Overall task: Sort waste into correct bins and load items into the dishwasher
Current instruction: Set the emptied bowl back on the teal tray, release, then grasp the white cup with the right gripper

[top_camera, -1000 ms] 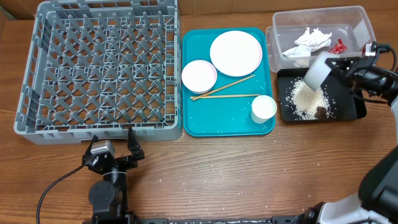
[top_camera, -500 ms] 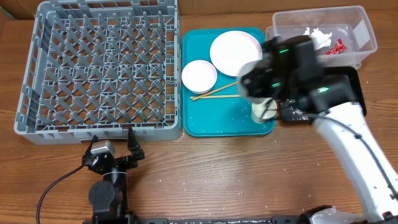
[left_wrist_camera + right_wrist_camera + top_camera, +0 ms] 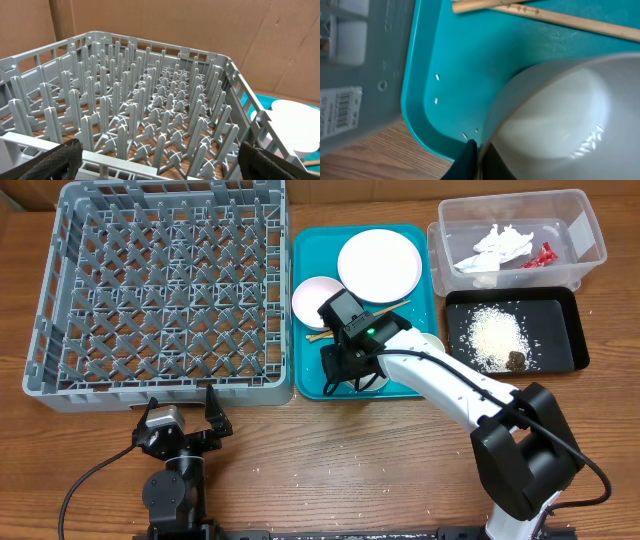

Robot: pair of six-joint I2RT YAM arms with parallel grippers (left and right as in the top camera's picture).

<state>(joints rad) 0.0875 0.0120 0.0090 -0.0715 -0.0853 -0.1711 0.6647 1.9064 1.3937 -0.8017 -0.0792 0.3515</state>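
Being clamped at its rim by the right hand (image 3: 472, 157), a glossy round white bowl (image 3: 560, 115) is seen at the tray's (image 3: 455, 60) near-left corner; thin wooden chopsticks (image 3: 385, 307) are laid left-right; the left hand (image 3: 185, 412) is spread apart.

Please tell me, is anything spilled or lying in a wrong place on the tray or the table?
Yes. A few loose rice grains lie on the teal tray near its front left corner, not in the black tray with the rest. Small white specks, probably rice too, dot the wooden table in front.
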